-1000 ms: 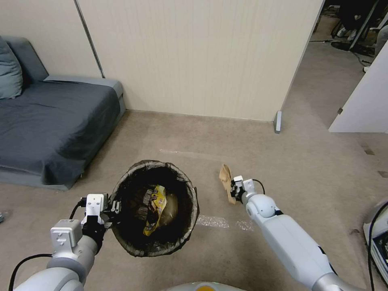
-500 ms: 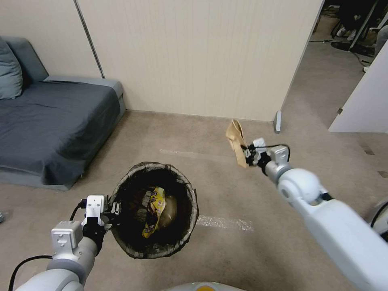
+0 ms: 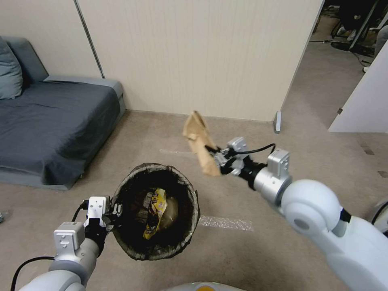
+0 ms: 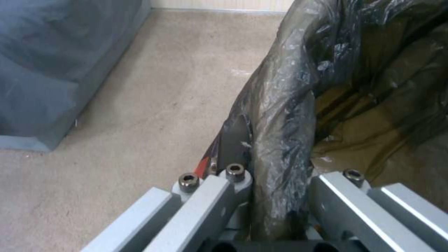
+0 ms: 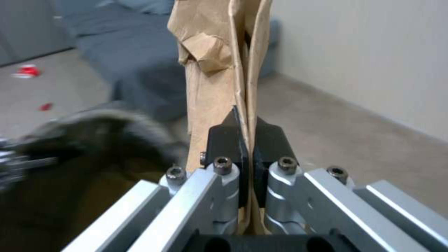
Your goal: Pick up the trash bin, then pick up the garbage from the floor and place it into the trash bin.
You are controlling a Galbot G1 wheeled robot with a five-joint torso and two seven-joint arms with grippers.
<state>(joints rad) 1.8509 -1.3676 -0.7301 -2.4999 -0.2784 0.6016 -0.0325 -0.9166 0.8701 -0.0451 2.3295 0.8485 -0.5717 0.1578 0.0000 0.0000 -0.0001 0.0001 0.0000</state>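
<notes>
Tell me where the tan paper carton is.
Head view: the tan paper carton is pinched in the right pincer, raised off the carpet just beyond the trash bin.

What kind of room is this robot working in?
Probably an office lounge or break area. A grey sofa with a cushion stands on plain beige carpet beside a pale partition wall, and past the opening on the right office chair bases and cables show.
</notes>
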